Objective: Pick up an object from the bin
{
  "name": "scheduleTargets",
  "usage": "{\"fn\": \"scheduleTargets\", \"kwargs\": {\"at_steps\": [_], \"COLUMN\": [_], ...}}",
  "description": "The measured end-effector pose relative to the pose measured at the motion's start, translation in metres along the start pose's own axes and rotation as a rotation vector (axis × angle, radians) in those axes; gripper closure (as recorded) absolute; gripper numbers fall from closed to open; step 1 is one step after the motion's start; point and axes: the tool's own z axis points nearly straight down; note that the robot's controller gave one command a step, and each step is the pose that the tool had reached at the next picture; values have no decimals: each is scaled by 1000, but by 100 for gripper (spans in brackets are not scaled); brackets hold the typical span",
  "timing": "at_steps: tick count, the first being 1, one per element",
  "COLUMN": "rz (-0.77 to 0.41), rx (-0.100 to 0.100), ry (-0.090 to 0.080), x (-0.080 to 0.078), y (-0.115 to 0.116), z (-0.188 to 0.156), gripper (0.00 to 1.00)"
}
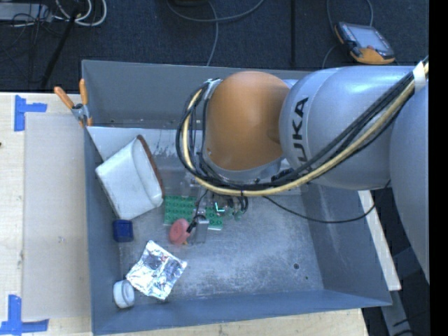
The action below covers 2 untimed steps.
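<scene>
My gripper (pixel 201 221) reaches down from under the arm's orange cover to the bin floor near the middle. Its tip is right beside a small pink-red lump (pixel 179 232) and touches or nearly touches it. A green studded plate (pixel 178 208) lies just left of the gripper, and part of it runs under the gripper to the right. Whether anything is held between the jaws is hidden.
A white box with a brown edge (pixel 131 177) leans in the far left corner. A small blue block (pixel 123 230) sits below it. A crumpled silver foil packet (pixel 160 270) and a white cap (pixel 123 294) lie at the near left. The arm covers the bin's far right.
</scene>
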Motion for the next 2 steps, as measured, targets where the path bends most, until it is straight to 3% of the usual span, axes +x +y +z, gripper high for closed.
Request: {"fn": "scheduleTargets", "kwargs": {"at_steps": [1,2], "rz": [-343,-556], "rx": [0,2], "ry": [-4,-8], "x": [-46,-54], "y": [15,-51], "z": [95,125], "gripper": [0,0]}}
